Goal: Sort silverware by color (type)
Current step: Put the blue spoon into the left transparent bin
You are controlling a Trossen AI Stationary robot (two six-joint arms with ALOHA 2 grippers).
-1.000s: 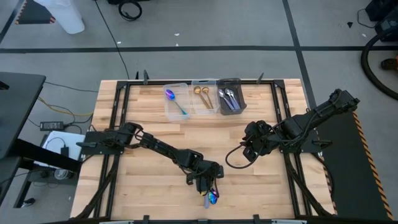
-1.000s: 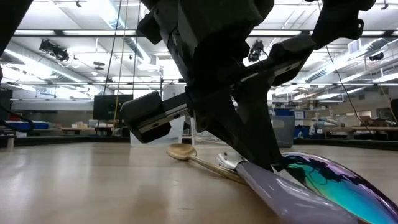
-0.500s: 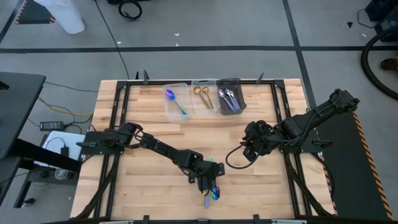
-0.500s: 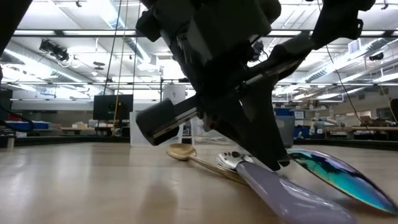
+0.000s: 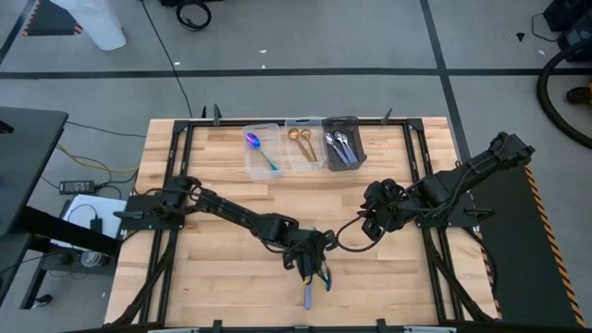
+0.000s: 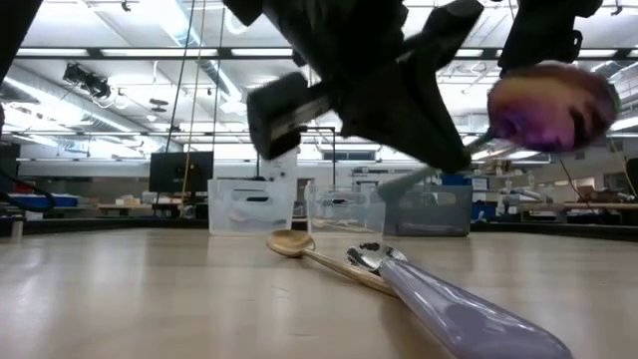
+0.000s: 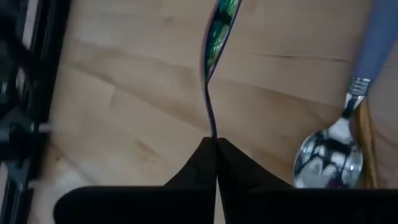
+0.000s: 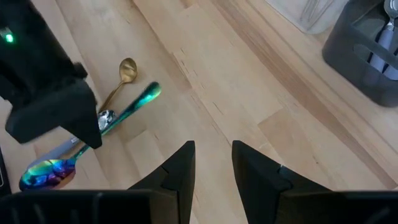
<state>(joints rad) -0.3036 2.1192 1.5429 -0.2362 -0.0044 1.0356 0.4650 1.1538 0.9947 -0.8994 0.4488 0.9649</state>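
The high view looks straight down on the whole table [image 5: 231,199]. The low view sits at tabletop level, very near a silver spoon [image 6: 439,299], facing the bins [image 6: 329,209] across the table. The left wrist view looks down close over that spoon [image 7: 326,152]. The right wrist view looks from farther off at the same spoon [image 8: 102,118].

Grey floor [image 5: 305,55] with dark seams; striplights [image 6: 120,52] cross the hall's ceiling.
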